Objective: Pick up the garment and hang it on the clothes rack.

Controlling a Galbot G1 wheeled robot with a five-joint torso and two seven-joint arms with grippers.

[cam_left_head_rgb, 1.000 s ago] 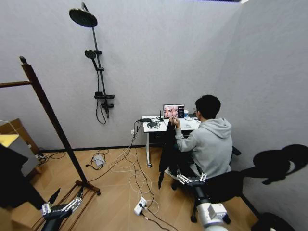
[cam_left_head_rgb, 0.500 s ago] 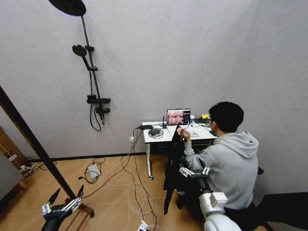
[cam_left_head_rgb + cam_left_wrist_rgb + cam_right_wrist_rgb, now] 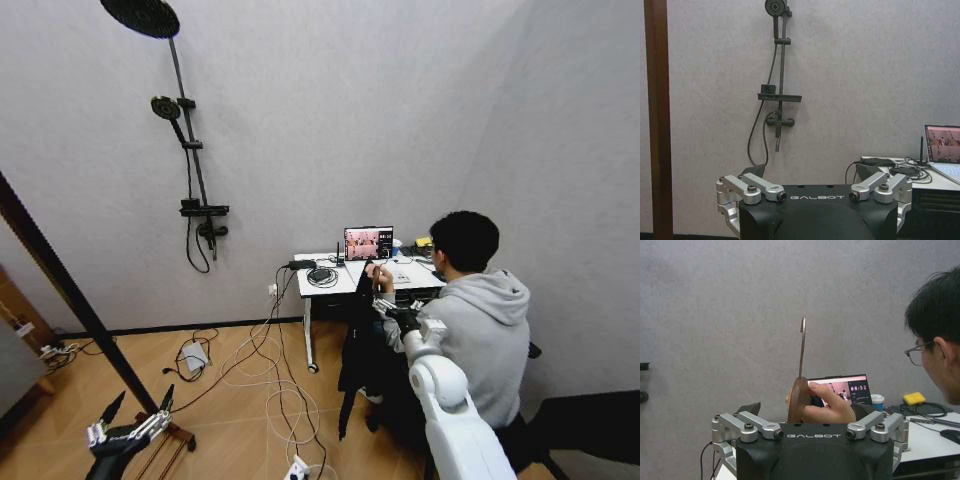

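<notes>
Your left gripper hangs low by the rack post, fingers apart. Your right gripper is raised at the garment — a person's hand holds its hanger up before the bench; your right gripper's fingers are apart.

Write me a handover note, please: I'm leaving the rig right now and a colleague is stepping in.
Left gripper: open, low near the foot of the clothes rack, idle.
Right gripper: looks open, raised close to the garment, with nothing in it.
Garment: hangs limp on its hanger in front of the desk. A seated person's hand holds it up just below the hook.
Done: right arm brought up to the hanger.
Left: grip the hanger, carry it to the rack on the robot's left, and hang it there.
</notes>
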